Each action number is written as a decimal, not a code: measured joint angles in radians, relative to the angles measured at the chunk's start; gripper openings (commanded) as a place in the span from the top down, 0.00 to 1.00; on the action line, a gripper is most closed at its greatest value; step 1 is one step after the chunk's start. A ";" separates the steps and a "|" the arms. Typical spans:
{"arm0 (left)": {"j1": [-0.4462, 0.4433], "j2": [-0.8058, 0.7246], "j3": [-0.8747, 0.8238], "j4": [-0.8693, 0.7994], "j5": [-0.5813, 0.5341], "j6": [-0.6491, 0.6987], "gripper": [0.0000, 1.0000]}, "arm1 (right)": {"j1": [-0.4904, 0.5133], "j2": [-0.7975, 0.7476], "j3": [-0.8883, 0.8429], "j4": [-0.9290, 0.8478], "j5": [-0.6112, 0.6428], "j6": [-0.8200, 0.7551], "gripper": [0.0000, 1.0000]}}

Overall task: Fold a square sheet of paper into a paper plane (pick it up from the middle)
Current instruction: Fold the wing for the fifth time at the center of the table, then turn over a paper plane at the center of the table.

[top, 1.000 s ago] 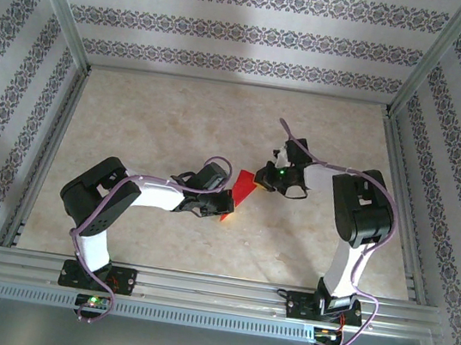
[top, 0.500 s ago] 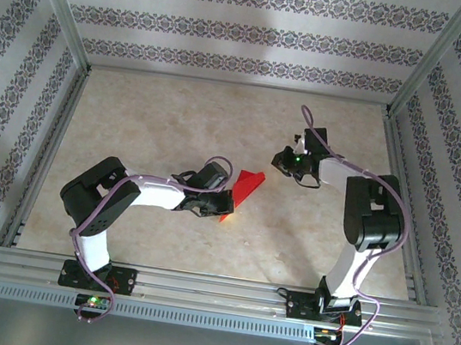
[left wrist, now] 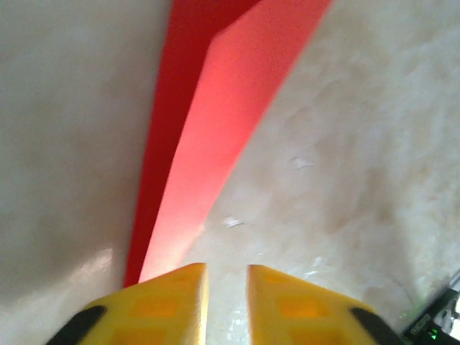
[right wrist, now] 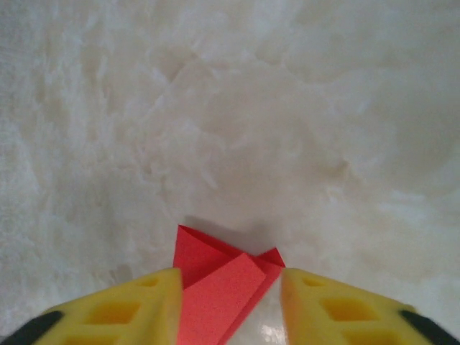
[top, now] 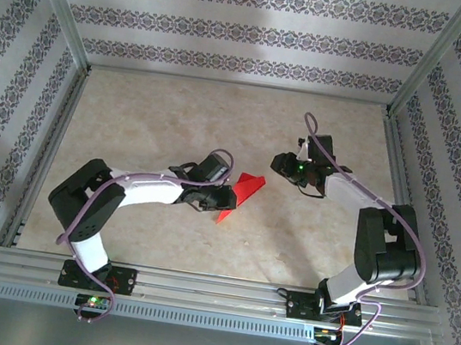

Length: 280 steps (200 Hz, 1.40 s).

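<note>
The left jaws stand a sliver apart, bare counter [left wrist: 345, 144] showing through the gap, and the near end of the paper plane [left wrist: 215, 144] sits just beside one fingertip. The right jaws gape wide, apart from the plane on its left, clamping nothing. The red dart lies mid-counter with one flap raised. With nothing pinning it, the creases could spring open, and a careless re-grip could push it askew.
</note>
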State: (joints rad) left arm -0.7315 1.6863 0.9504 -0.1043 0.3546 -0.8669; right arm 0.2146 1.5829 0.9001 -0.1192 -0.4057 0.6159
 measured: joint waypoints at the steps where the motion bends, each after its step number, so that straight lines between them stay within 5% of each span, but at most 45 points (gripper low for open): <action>1: 0.001 -0.005 0.002 -0.002 -0.001 0.003 0.66 | 0.000 -0.002 -0.001 -0.001 0.001 0.002 0.47; 39: 0.069 -0.137 0.041 -0.033 -0.050 0.052 0.44 | 0.027 -0.122 -0.052 -0.038 0.077 -0.045 0.03; 63: 0.129 -0.216 0.045 -0.082 -0.139 0.121 0.17 | 0.053 -0.198 -0.056 -0.050 0.121 -0.079 0.02; 88: 0.179 -0.285 0.029 -0.136 -0.275 0.180 0.00 | 0.083 -0.238 -0.056 -0.050 0.145 -0.102 0.02; 138: 0.294 -0.423 -0.108 -0.175 -0.438 0.257 0.01 | 0.271 -0.168 0.054 -0.210 0.275 -0.084 0.02; 203: 0.510 -0.485 -0.203 -0.180 -0.393 0.297 0.00 | 0.549 0.146 0.380 -0.521 0.526 0.020 0.03; 280: 0.577 -0.476 -0.216 -0.179 -0.268 0.369 0.00 | 0.606 0.371 0.602 -0.783 0.738 0.249 0.30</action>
State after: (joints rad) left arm -0.1547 1.2106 0.7349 -0.2832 0.0868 -0.4976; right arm 0.8204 1.9541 1.5021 -0.9020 0.3321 0.8654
